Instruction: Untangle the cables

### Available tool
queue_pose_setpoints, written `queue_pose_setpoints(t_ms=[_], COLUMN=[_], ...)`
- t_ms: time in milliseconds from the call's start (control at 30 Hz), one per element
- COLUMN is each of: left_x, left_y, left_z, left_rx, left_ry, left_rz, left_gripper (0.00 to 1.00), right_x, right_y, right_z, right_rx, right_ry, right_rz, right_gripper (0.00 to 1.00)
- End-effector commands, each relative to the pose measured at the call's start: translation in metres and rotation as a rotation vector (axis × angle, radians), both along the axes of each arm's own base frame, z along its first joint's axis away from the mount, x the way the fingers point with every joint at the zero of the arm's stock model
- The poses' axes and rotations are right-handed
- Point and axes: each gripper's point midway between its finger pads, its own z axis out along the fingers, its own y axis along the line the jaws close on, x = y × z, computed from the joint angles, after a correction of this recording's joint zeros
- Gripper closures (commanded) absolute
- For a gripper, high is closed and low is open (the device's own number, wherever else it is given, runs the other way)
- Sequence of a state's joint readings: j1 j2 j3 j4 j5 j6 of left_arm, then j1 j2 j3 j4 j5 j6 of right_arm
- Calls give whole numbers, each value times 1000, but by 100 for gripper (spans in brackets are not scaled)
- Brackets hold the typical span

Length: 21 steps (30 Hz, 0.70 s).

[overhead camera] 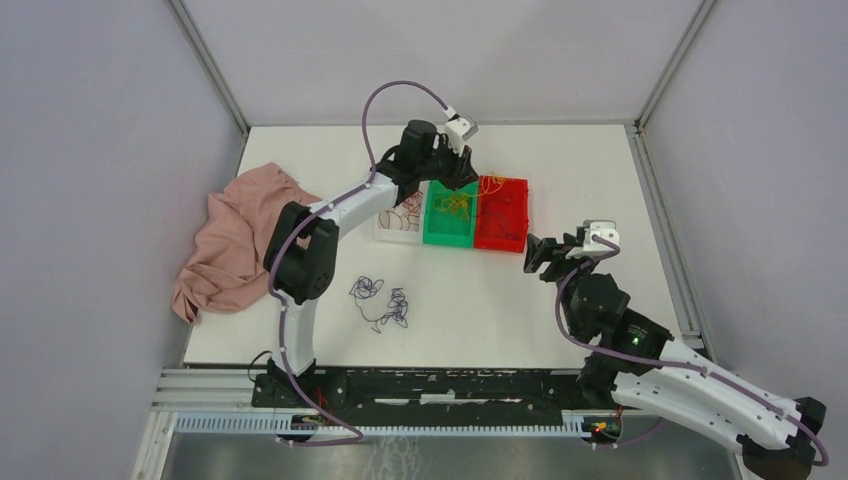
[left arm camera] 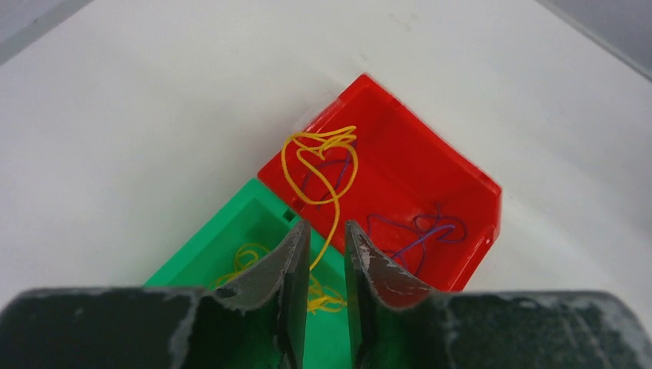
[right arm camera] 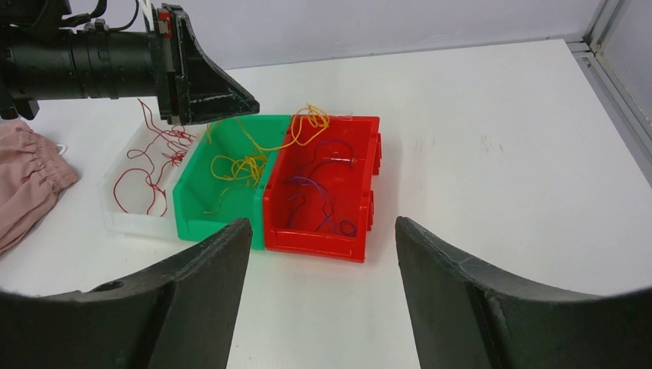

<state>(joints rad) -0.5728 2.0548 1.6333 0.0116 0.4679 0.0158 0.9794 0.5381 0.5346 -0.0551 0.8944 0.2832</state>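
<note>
My left gripper (overhead camera: 458,178) hovers over the green bin (overhead camera: 449,216), jaws a narrow gap apart. A yellow cable (left arm camera: 327,140) lies looped over the red bin's (left arm camera: 430,169) rim and runs down between the fingers without being clamped. More yellow cable lies in the green bin (left arm camera: 231,231). Purple cables (left arm camera: 419,231) lie in the red bin. Dark red cables (right arm camera: 146,165) lie in the clear bin (overhead camera: 398,218). A loose clump of purple cables (overhead camera: 383,300) lies on the table in front of the bins. My right gripper (overhead camera: 533,255) is wide open and empty, right of the red bin; its own view (right arm camera: 321,223) faces the bins.
A pink cloth (overhead camera: 235,245) is heaped at the table's left edge. The three bins stand side by side mid-table. White walls close in the left, back and right sides.
</note>
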Motion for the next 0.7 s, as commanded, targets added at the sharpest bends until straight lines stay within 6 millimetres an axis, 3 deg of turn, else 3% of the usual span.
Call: queue_pose_setpoints(t_ms=[0, 167, 233, 300, 367, 433, 533, 567, 667], left_x=[3, -7, -15, -15, -11, -9, -20, -24, -36], left_y=[18, 40, 40, 42, 44, 46, 49, 52, 69], left_z=[5, -7, -10, -12, -12, -5, 10, 16, 34], left_rx=[-4, 48, 72, 99, 121, 116, 97, 95, 85], left_ry=[-8, 18, 16, 2, -17, -24, -19, -19, -10], left_rz=[104, 141, 91, 80, 81, 84, 43, 32, 17], left_gripper=[71, 75, 73, 73, 74, 74, 74, 74, 72], right_x=[-3, 1, 10, 27, 53, 91, 137, 153, 188], right_y=[-4, -4, 3, 17, 31, 28, 57, 66, 84], right_z=[19, 18, 15, 16, 10, 4, 5, -12, -21], right_rx=[33, 12, -10, -30, -4, 42, 16, -27, -21], right_ry=[-20, -22, -7, 30, 108, 178, 250, 320, 385], right_rz=[0, -23, -34, -10, 31, 54, 269, 318, 460], right_gripper=[25, 20, 12, 11, 11, 12, 16, 16, 18])
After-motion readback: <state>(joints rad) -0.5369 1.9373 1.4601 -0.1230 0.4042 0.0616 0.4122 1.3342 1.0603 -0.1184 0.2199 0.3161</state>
